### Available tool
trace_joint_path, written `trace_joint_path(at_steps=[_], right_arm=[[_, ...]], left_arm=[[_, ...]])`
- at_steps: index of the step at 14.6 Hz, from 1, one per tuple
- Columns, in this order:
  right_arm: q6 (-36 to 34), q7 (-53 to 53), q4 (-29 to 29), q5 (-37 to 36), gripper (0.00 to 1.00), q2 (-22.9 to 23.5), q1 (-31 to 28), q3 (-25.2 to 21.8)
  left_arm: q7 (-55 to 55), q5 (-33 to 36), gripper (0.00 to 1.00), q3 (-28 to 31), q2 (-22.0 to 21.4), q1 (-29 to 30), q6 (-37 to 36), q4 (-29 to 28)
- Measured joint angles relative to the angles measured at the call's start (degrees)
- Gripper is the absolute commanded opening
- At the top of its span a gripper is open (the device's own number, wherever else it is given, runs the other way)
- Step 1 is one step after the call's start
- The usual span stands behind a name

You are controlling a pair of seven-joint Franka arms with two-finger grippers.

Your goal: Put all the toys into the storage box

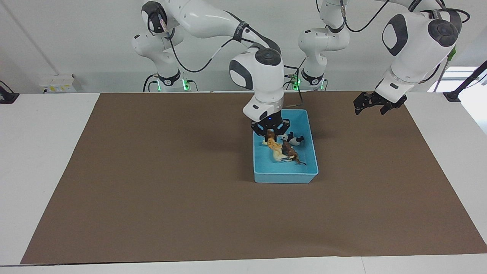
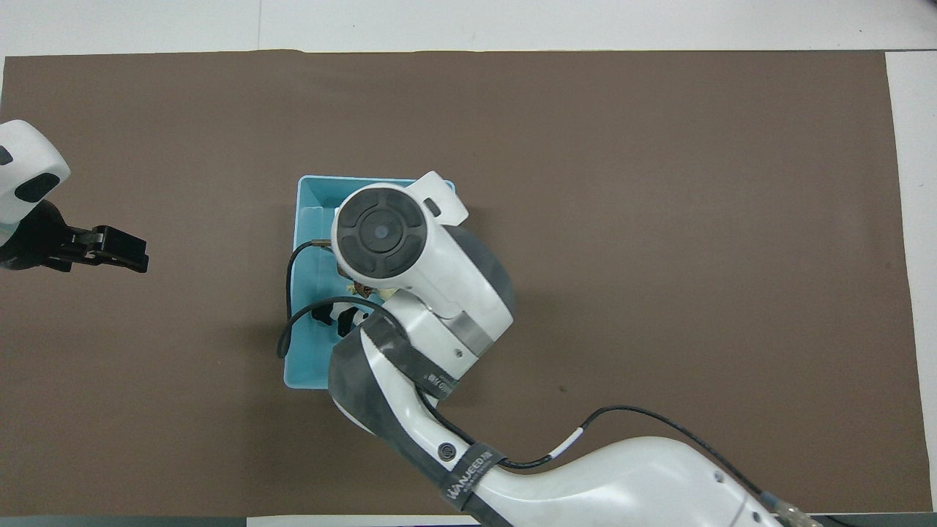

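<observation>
The light blue storage box (image 1: 285, 177) stands mid-table on the brown mat and also shows in the overhead view (image 2: 306, 219). In it lie the black-and-white panda (image 1: 293, 140), the cream-white horse (image 1: 279, 155) and the brown lion (image 1: 290, 152). My right gripper (image 1: 271, 133) is over the box, at the end nearer the robots, shut on the orange striped tiger (image 1: 272, 143), which hangs down onto the pile. In the overhead view the right wrist hides most of this; only the panda (image 2: 340, 318) and bits of the brown and cream animals show. My left gripper (image 1: 370, 109) waits open and empty in the air over the mat.
The brown mat (image 1: 152, 182) covers most of the white table. The left gripper also shows in the overhead view (image 2: 121, 249), over the mat toward the left arm's end. A black cable (image 2: 289, 322) from the right wrist loops over the box.
</observation>
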Motion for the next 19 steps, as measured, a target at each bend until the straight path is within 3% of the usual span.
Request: trace_joint_path(at_steps=[1,5,9,13,16,19], right_arm=[[1.92,1.38,0.16,-0.2,0.99,1.95,1.5,-0.04],[2.3,4.75,0.4,-0.42,1.0,3.54,2.79,-0.27],[-2.42,5.22,2.3,-0.44,1.0,2.61,1.8,-1.51],[-8.19,1.46,3.5,-0.43,1.0,-4.45,-7.36,-2.12],[-13.79,-10.52,3.51,-0.43,1.0,-10.51,-16.0,-2.14],[-15.57,-24.01,3.34,-0.56,1.0,-12.77,-24.09,-2.29]], left_arm=[[0.0,-0.02,1.0,0.0,0.0,0.0,0.02,0.1],[0.0,-0.02,1.0,0.01,-0.06,0.0,0.05,0.39],[0.0,-0.03,1.0,0.02,-0.1,0.0,0.14,0.47],[0.11,-0.02,1.0,0.34,-0.11,0.43,0.2,0.68],[0.21,-0.02,1.0,-0.13,-0.11,0.4,0.55,1.0],[0.21,-0.02,1.0,-0.28,-0.1,0.4,1.37,1.84]])
